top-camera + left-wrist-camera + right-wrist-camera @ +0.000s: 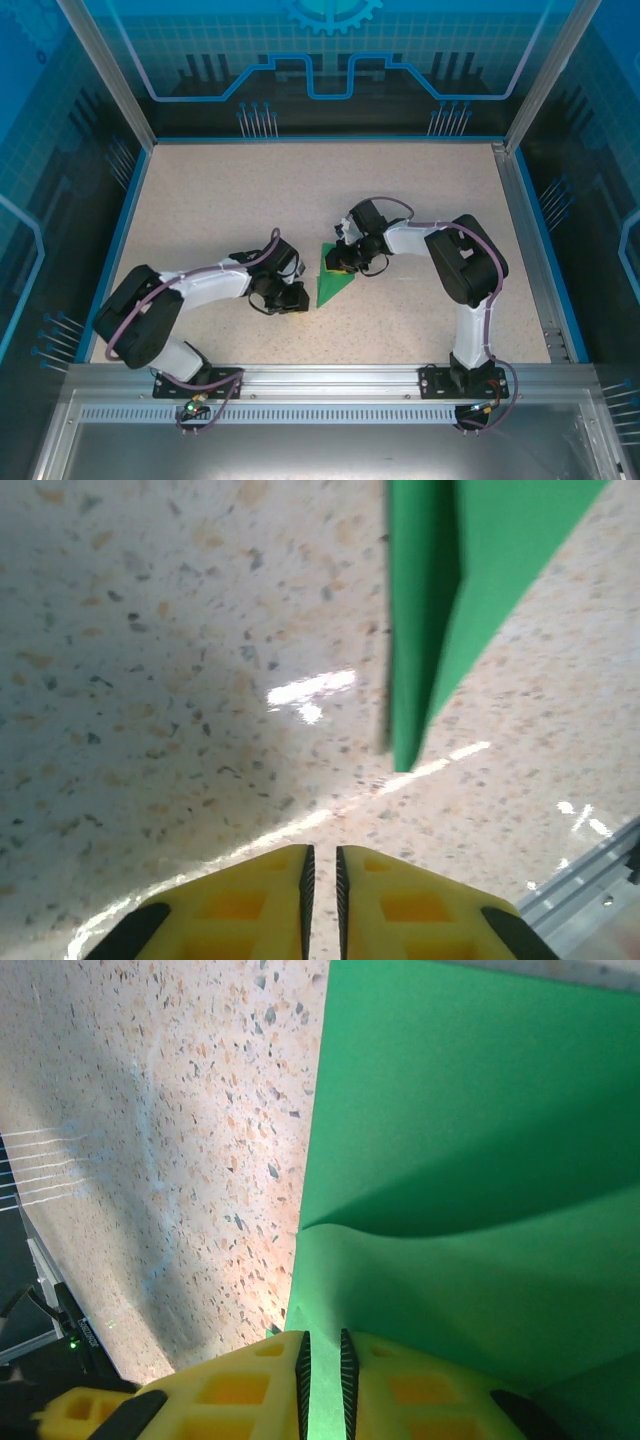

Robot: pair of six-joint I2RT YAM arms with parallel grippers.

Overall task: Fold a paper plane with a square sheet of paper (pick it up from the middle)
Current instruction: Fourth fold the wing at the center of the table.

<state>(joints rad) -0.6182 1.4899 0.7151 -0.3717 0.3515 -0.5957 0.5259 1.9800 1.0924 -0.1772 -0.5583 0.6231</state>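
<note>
The green sheet of paper [328, 286] lies mid-table, folded into a pointed wedge with its tip toward the near edge. My right gripper [346, 264] is at its far right side. In the right wrist view a raised flap of the paper [460, 1160] runs up between the fingers, and that gripper [322, 1360] is slightly open around it. My left gripper [300, 298] sits just left of the paper's near tip, apart from it. Its jaws [321, 865] are slightly open with only bare table in the slim gap. The paper's tip [440, 600] lies ahead and to the right.
The speckled tabletop [250, 200] is ringed by a blue border and transparent blue walls. An aluminium rail [320, 380] crosses the near edge by the arm bases, and its corner shows in the left wrist view [590, 885].
</note>
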